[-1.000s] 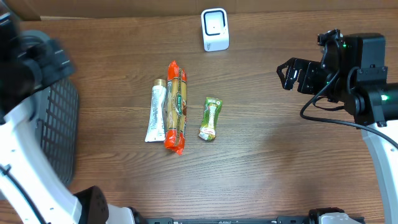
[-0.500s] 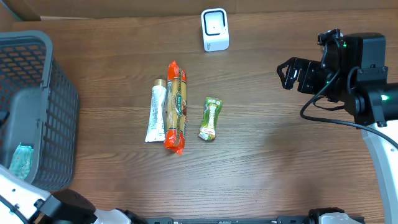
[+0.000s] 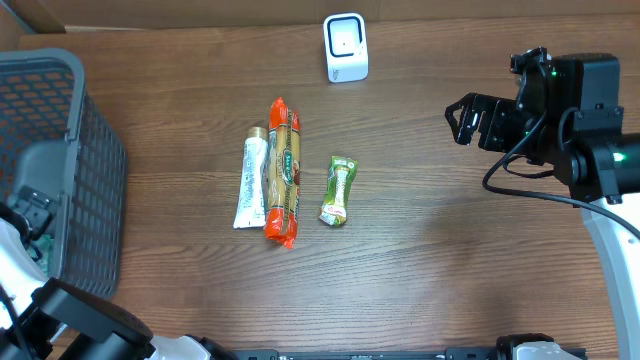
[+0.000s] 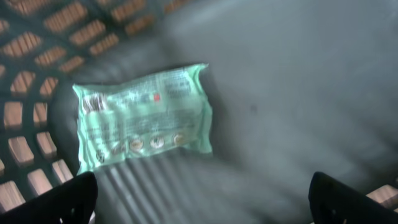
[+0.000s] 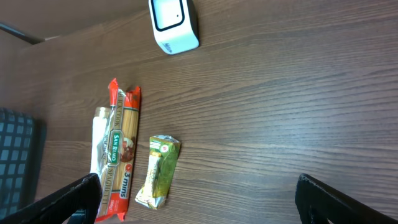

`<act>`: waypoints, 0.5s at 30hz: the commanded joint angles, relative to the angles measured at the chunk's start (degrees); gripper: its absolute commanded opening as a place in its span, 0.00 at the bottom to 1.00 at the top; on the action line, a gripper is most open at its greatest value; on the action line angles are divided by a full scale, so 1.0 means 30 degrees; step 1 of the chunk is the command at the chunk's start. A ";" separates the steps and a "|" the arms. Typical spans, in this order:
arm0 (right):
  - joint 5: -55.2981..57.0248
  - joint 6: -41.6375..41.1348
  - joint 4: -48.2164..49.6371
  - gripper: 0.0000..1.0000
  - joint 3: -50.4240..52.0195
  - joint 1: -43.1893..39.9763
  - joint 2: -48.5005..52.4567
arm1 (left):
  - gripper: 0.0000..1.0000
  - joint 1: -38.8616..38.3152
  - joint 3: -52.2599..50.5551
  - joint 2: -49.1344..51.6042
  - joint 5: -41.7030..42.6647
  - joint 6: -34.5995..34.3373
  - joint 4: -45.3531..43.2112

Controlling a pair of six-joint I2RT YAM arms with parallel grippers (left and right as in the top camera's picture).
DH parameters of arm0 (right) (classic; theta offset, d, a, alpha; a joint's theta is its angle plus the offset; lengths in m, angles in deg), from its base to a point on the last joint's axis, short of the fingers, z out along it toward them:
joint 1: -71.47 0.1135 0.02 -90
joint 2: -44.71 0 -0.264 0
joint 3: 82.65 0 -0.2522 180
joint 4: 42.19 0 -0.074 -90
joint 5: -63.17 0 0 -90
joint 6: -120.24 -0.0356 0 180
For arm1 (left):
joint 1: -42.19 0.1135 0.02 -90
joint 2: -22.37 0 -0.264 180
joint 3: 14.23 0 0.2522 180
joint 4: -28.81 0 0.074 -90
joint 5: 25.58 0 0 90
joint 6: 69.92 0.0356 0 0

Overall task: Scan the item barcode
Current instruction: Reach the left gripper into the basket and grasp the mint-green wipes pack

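Change, left arm: a second ago the left arm [image 3: 85, 322] blocked the overhead view of the basket [image 3: 95, 180]; it has since been drawn back to the near-left corner, and the basket's mesh wall is now in plain sight.
Change, right arm: no shift is seen in the right arm [image 3: 592, 150].
Change, table items: all three are unmoved.
Left gripper [image 4: 202, 200]: the jaws are spread wide with nothing between them; it is held above the basket floor, apart from the packet.
Right gripper [image 3: 462, 118]: the jaws are spread wide and empty, held over bare wood, well apart from the items.
Green packet [image 4: 143, 118]: laid flat on the basket floor, close to the mesh wall; its print is blurred.
Spaghetti pack [image 3: 282, 172]: laid lengthwise mid-table, touching the white tube [image 3: 250, 183] on its left.
Green pouch [image 3: 339, 190]: just right of the spaghetti, not touching it.
Barcode scanner [image 3: 346, 47]: stood upright near the far edge of the table [image 3: 450, 280], beyond the items.
Edges: the basket is set at the table's left edge.
Open room: bare wood is seen between the pouch and the right gripper, and along the near side of the items.
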 commanded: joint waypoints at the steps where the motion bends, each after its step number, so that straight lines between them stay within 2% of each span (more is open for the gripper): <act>1: -0.0015 0.0022 0.0022 1.00 -0.0525 0.0109 0.0000 | 1.00 -0.0015 -0.1355 -0.0066 -0.1887 0.1486 -0.1829; 6: 0.0000 0.0029 0.0051 1.00 -0.0525 0.0109 0.0000 | 1.00 -0.0007 -0.1384 -0.0007 -0.2368 0.4269 -0.3155; 15: 0.0000 0.0029 0.0124 1.00 -0.0525 0.0109 0.0007 | 1.00 -0.0007 -0.1384 0.1683 -0.3344 0.5661 -0.3424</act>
